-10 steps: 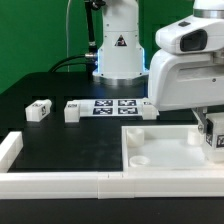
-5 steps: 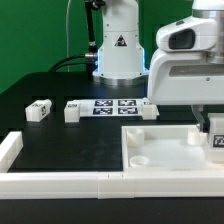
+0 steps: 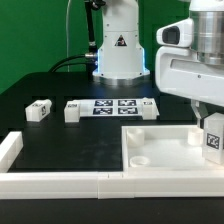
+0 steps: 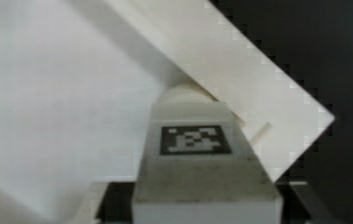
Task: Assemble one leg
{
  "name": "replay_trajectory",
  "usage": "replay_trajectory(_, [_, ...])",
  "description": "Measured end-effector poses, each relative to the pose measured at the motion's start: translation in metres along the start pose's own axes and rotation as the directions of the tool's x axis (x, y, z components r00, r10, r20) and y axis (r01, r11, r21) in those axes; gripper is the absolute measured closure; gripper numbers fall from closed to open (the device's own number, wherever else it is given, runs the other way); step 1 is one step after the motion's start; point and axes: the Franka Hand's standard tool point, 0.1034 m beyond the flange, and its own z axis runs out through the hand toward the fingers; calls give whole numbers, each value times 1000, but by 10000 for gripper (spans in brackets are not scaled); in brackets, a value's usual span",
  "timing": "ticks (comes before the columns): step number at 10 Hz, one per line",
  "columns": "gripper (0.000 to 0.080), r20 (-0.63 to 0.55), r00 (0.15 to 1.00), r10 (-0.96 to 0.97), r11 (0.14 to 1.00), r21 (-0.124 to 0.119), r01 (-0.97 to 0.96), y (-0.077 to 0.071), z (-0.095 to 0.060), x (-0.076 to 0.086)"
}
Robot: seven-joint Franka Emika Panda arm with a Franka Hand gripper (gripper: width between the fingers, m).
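A black table filled most of the exterior view. Behind it stood a plain green wall, evenly lit and without shadows. A white rail ran along the table's near edge. The marker board lay flat toward the back.

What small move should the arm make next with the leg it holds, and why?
Probably let go of the leg on the slab: the gripper is shut on it, upright, over the slab's side at the exterior view's right, apparently already standing in place.
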Motion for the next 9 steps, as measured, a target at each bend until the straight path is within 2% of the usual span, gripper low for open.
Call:
replay_trajectory(3, [508, 7, 948, 319, 948, 0, -319, 0, 0, -2])
replay_trajectory(4, [507, 7, 939, 344, 939, 1, -344, 0, 0, -2])
replay_trajectory(5, [402, 16, 935, 353, 936, 3, -353, -2, 0, -4])
replay_trajectory(6, [265, 16, 944, 330, 944, 4, -331, -2, 0, -4])
replay_trajectory(7, [265, 15, 953, 302, 953, 4, -302, -2, 0, -6])
replay_trajectory(8, [171, 17, 982, 190, 982, 6, -190, -4, 0, -10])
replay_trajectory(9, [156, 16, 1000, -13, 1000, 8, 13, -3, 0, -11])
